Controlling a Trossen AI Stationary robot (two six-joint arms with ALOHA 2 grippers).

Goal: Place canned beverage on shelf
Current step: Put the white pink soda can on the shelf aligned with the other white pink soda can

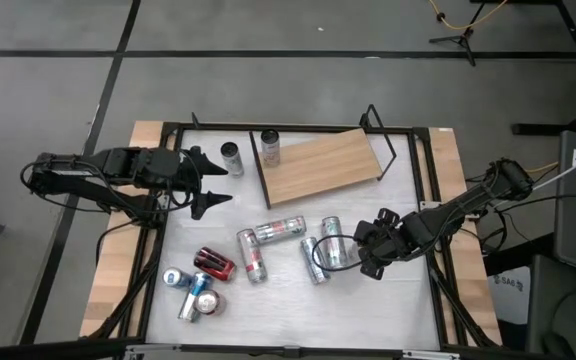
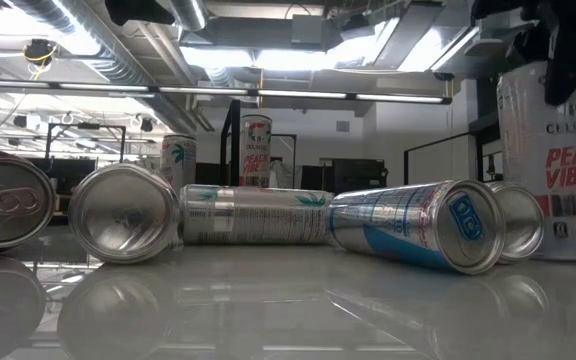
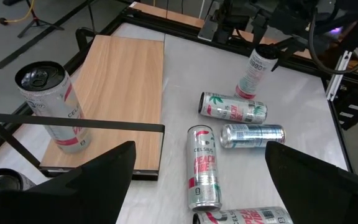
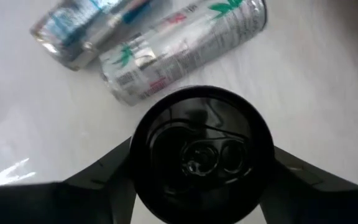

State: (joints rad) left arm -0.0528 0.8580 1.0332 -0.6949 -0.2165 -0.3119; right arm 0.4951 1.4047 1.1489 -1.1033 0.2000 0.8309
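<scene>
My right pincer (image 1: 360,252) is closed around an upright can (image 4: 201,155) near the table's (image 1: 388,300) right edge; its body is hidden from my wrist camera, only the dark top showing. The label reads "PEACH VIBE". My left pincer (image 1: 211,183) hangs open, empty, by the left edge. The shelf (image 1: 320,166) lies angled at the far edge.

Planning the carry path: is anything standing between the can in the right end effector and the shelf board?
Nothing visible blocks it. The right end effector holds an upright can; bare tabletop lies between it and the shelf. One can stands at the board's far-left end, the rest is open.
</scene>
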